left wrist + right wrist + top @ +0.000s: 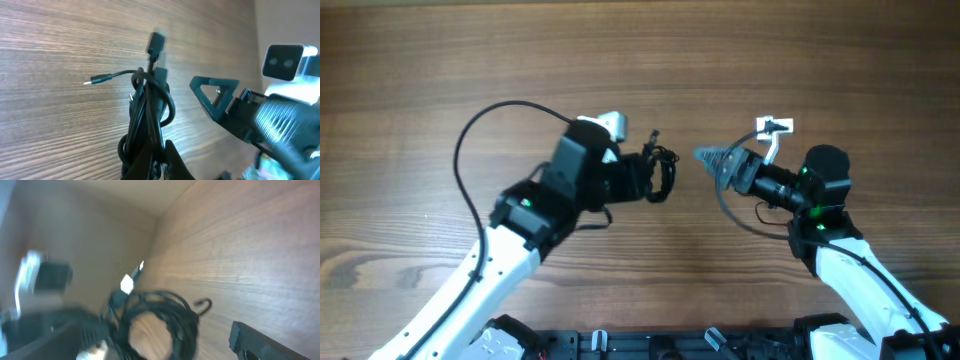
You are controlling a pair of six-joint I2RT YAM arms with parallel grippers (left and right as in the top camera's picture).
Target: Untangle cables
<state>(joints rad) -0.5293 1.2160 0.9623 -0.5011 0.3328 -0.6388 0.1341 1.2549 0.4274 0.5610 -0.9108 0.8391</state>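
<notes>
The left claw is closed on the knotted bundle of thin black cables over the brown wooden counter, the right claw stands wide and empty near it, and if it takes several strands together, the knot may tighten.

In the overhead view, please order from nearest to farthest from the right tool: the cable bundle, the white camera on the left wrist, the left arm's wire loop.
1. cable bundle, in the left tool, just across from the right tool.
2. white camera, on the left wrist, beyond the bundle.
3. wire loop, far out on the left arm's side.
</notes>
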